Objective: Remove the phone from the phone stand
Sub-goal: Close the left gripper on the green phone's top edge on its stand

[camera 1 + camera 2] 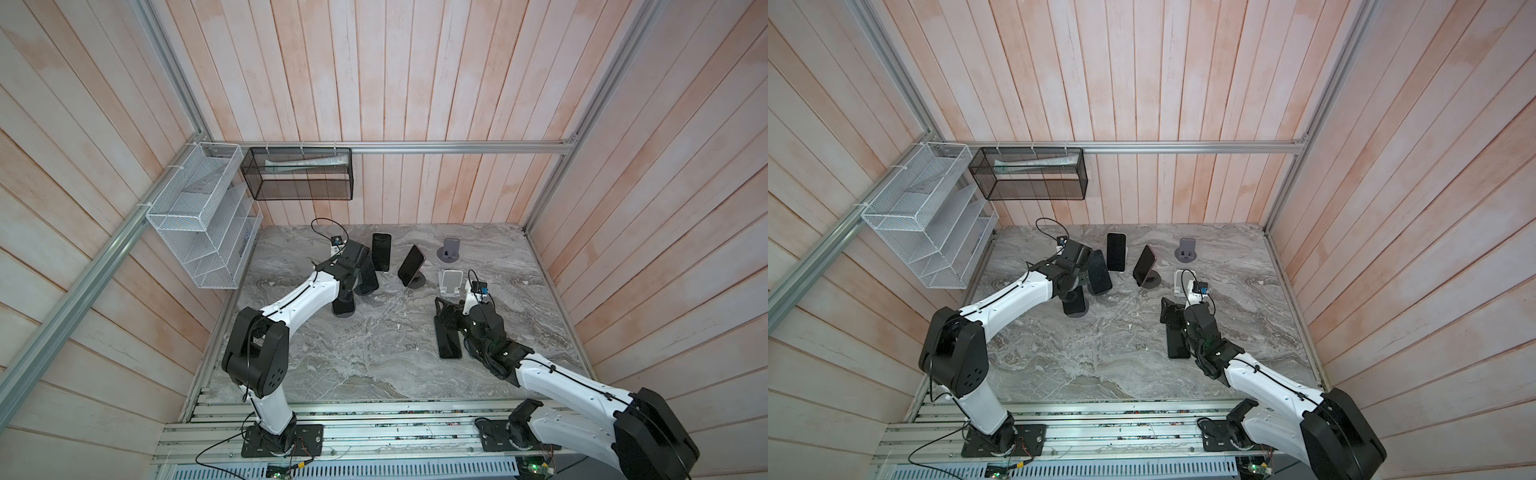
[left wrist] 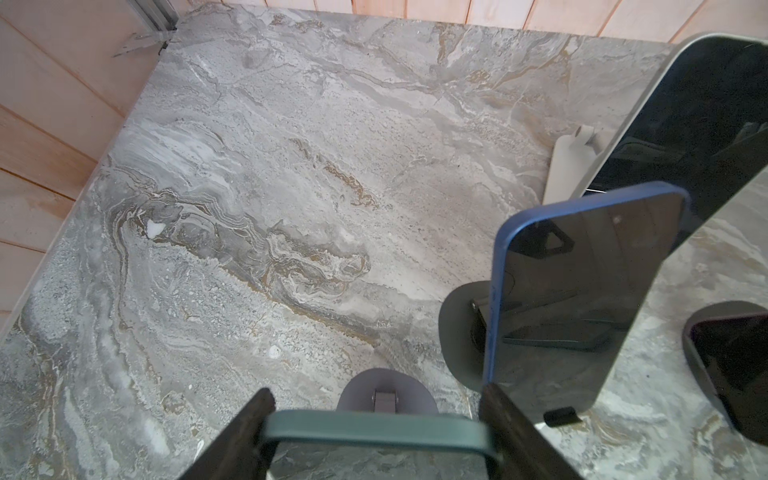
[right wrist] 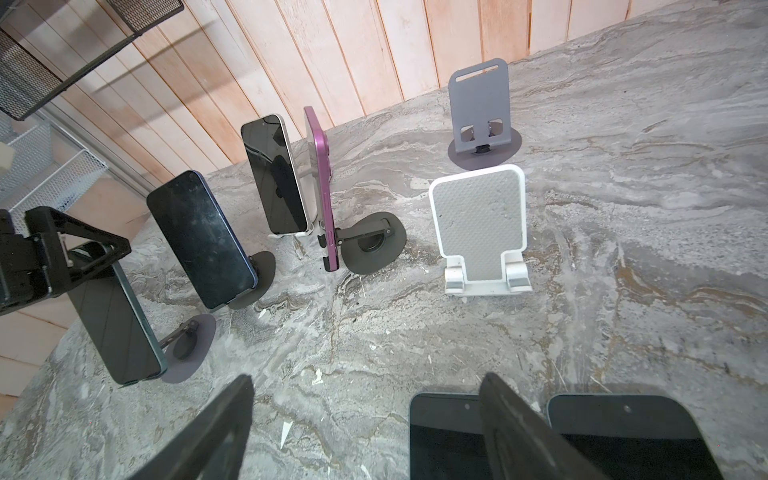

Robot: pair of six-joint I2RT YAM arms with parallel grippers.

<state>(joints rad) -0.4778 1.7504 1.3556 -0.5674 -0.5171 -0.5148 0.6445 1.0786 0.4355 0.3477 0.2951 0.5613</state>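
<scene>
Landmark: the empty white phone stand (image 3: 478, 228) on the marble table (image 1: 374, 365); every place below is told from it.

Task's thing: the dark green phone (image 3: 116, 320) leans on its grey round-based phone stand (image 3: 195, 345). It is well apart from the white stand, on my left side.

Left gripper (image 2: 376, 432): I am at the green phone's top end. My fingers (image 2: 237, 436) stand one at each long edge, with the top edge between them. I cannot tell whether they already press or a sliver of gap remains.

Right gripper (image 3: 365, 386): my fingers are spread wide and hold nothing. It hovers on the near side of the white stand, over the flat phones (image 3: 444, 440) lying on the table.

Close neighbour: a blue phone (image 2: 573, 299) on its own dark stand, just beside the green phone on the side toward the white stand.

Step in hand, as I judge it: securing the pinch before any lift.

Doing it well: I should squeeze evenly on the side edges, not the glass. Then I should draw the phone up along the lean of its backrest so its bottom end comes free of the cradle.

Watch for: the light round base may rise or tip with the phone. A sideways swing could knock the blue phone over.
</scene>
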